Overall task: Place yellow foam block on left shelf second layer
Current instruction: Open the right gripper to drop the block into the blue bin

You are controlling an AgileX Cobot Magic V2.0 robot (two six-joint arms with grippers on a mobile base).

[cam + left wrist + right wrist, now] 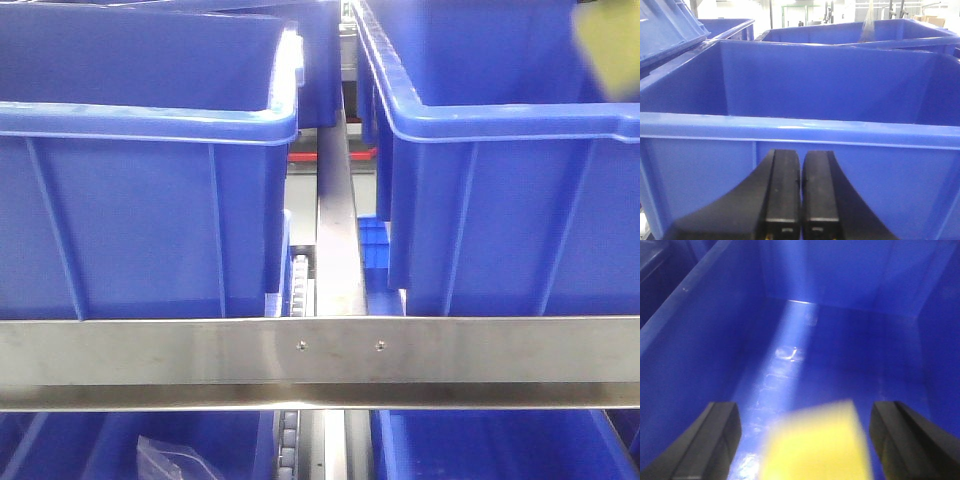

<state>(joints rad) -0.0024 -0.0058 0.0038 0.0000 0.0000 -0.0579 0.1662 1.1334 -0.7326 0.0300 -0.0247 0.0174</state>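
Observation:
The yellow foam block (815, 445) shows blurred in the right wrist view, inside a blue bin (700, 340). It lies between the fingers of my right gripper (806, 412), which is open, with a gap on each side of the block. The front view shows the block only as a yellow blur (608, 45) at the top right, above the right blue bin (500, 220). My left gripper (801, 160) is shut on nothing, its fingers pressed together just in front of another blue bin's wall (715, 170).
Two large blue bins (140, 200) stand side by side on a shelf layer behind a steel rail (320, 360). A steel divider (338, 240) runs between them. More blue bins (480, 445) sit on the layer below, one holding a plastic bag (175, 460).

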